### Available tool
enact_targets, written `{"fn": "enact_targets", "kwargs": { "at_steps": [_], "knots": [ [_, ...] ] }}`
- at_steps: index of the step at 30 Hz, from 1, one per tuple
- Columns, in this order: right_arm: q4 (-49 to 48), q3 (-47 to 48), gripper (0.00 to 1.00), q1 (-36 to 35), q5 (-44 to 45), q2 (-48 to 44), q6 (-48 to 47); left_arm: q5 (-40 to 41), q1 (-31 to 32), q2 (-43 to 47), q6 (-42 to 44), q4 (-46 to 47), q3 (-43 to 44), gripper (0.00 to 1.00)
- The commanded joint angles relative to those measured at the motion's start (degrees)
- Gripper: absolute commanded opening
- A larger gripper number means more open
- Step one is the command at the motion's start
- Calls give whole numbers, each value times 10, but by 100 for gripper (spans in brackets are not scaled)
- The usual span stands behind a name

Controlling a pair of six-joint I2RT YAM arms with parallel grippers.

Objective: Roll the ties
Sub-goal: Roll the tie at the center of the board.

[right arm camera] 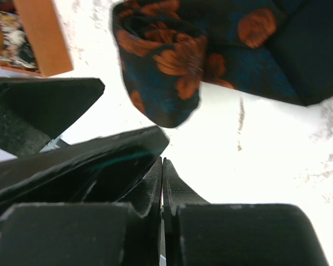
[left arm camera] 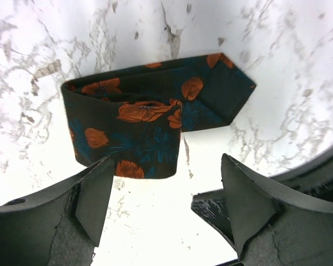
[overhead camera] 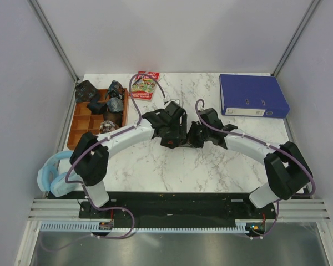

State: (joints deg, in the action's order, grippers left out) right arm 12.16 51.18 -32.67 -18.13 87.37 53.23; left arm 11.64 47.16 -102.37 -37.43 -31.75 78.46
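My left gripper is spread wide just below the orange-blotched tie, partly rolled, frame centre on marble table; right gripper pressed together, pinching nothing, near the roll

1. The top camera hangs above and behind the arm bases. It looks down and forward over the whole marble table from well back.
2. The left wrist camera peers past the left gripper down onto the folded tie, close up.
3. The right wrist camera sits nearer still, low behind the right gripper, with a corner of the wooden tray at its edge.
4. Both wrist views share that tie. Overhead, the two wrists meet mid-table above that spot.
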Motion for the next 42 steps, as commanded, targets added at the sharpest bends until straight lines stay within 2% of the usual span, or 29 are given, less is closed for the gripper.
{"fn": "enact_targets", "kwargs": {
  "at_steps": [1,8,12,19,29,35,42],
  "knots": [
    [-21,58,4,-4,-8,12,6,-28,-21,73,-6,4,-8,84],
    [-21,118,3,-13,-10,79,8,-43,-75,139,3,19,-77,84],
    [-21,141,2,-14,-9,117,2,-78,-108,180,17,72,-138,84],
    [-21,151,1,-6,0,162,-13,-113,-143,190,34,124,-203,83],
    [-26,130,0,27,-7,182,-39,-192,-151,145,39,245,-245,83],
    [-37,117,0,44,-24,194,-51,-236,-156,83,44,306,-242,82],
    [-56,111,0,57,-48,219,-59,-261,-158,29,46,333,-212,80]
  ]
}}
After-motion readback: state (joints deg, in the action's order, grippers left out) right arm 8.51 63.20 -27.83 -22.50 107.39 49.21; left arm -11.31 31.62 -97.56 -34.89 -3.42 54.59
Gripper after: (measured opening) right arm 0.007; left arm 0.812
